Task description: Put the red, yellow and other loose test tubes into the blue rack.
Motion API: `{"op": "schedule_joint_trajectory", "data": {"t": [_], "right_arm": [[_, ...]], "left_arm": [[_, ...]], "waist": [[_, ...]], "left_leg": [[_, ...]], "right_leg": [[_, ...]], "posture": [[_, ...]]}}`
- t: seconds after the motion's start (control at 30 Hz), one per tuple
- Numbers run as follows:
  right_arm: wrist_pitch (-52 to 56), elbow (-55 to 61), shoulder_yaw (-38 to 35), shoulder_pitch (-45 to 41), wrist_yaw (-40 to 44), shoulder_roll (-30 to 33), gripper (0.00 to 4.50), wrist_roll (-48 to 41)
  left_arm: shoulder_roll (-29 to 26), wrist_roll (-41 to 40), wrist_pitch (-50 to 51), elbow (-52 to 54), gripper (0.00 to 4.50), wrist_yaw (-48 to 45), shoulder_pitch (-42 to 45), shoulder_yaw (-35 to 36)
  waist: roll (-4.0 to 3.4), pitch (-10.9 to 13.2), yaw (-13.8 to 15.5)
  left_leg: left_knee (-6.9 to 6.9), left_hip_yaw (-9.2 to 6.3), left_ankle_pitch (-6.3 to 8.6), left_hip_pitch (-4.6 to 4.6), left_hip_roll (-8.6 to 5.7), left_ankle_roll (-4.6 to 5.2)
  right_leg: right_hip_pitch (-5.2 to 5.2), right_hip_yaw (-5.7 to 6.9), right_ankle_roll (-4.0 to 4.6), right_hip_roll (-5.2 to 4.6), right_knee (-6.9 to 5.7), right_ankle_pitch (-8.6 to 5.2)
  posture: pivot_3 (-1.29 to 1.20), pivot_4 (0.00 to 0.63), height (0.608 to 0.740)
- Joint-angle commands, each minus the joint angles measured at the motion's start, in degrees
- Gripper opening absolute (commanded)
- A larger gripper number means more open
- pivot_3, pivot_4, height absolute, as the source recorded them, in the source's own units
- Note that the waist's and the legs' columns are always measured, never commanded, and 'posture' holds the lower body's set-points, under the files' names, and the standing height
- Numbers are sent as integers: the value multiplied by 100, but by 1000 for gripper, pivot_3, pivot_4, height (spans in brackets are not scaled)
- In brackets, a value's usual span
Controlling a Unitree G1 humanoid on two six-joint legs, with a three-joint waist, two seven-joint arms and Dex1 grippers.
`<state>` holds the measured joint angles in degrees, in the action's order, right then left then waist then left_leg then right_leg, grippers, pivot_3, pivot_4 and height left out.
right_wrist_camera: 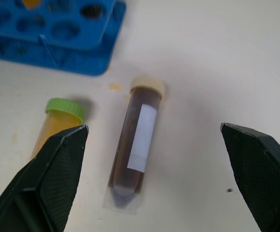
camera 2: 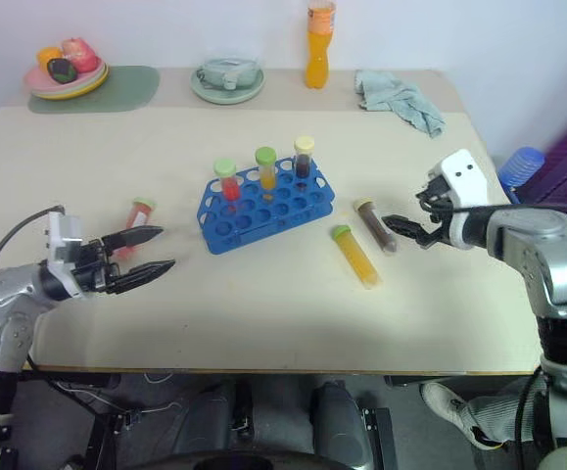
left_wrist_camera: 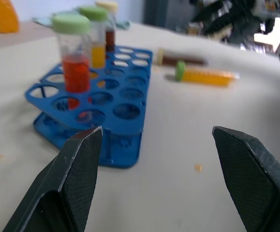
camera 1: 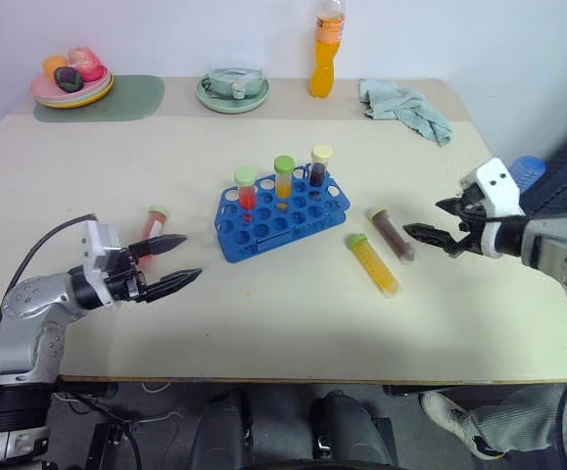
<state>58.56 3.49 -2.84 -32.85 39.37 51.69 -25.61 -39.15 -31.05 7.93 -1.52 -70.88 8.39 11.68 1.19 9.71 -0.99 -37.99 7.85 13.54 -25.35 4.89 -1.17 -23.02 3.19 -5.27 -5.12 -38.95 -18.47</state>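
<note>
The blue rack stands mid-table with three capped tubes upright in its back row: red, yellow and dark. Three loose test tubes lie on the table. A red one is left of the rack, just behind my left gripper, which is open, level and pointing toward the rack. Right of the rack lie a yellow tube and a dark brown tube. My right gripper hovers open beside the brown tube, angled down at it with nothing between its fingers.
Along the back edge stand an orange drink bottle, a saucer with a cup, a plate of toy food on a green mat, and a crumpled cloth. A blue ribbed cup sits beyond the table's right edge.
</note>
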Motion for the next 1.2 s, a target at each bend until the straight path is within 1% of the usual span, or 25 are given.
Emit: {"op": "schedule_joint_trajectory", "data": {"t": [0.03,0.2,0.27,0.4,0.57,0.77,1.2], "right_arm": [[537,-231,248,-669,-61,1,4500,124],[1171,-655,775,-1406,-112,-334,4500,229],[1283,-898,947,-1630,-242,-520,4500,391],[1407,-1156,1166,-1893,-185,-703,4500,490],[1352,-1475,1402,-2091,-42,-807,4500,605],[1247,-1821,1632,-2231,118,-871,4500,776],[809,-3186,1942,-2897,456,-1244,4500,1311]], "left_arm": [[53,130,-178,4,3711,7,132,-110],[138,236,-262,-52,3711,30,228,-234],[173,77,-175,30,3711,-112,263,-255],[143,-224,-8,230,3711,-464,292,-269],[13,-416,259,459,3711,-813,222,-371],[36,-429,384,618,3711,-777,182,-409],[27,-436,483,775,3711,-710,36,-370]], "waist": [[0,0,8],[0,0,-10],[0,0,-6],[-1,0,11],[-1,1,8],[-1,1,-7],[-2,1,-10]], "left_leg": [[0,-1,0,-5,0,0],[2,5,0,-9,1,0],[2,7,0,-10,1,0],[1,11,0,-17,1,0],[1,13,0,-17,0,0],[1,12,0,-16,1,-1],[2,14,-1,-16,1,-1]], "right_leg": [[-6,0,0,0,-2,0],[-13,-1,0,0,-2,0],[-14,-1,0,0,-4,0],[-21,-1,0,-1,-4,0],[-21,-1,0,-2,-4,0],[-21,-1,0,-1,-5,0],[-24,-2,0,0,-7,0]], "posture": [[0,150,740],[0,150,740],[0,150,740],[0,150,740],[0,150,740],[0,150,740],[0,150,740]]}}
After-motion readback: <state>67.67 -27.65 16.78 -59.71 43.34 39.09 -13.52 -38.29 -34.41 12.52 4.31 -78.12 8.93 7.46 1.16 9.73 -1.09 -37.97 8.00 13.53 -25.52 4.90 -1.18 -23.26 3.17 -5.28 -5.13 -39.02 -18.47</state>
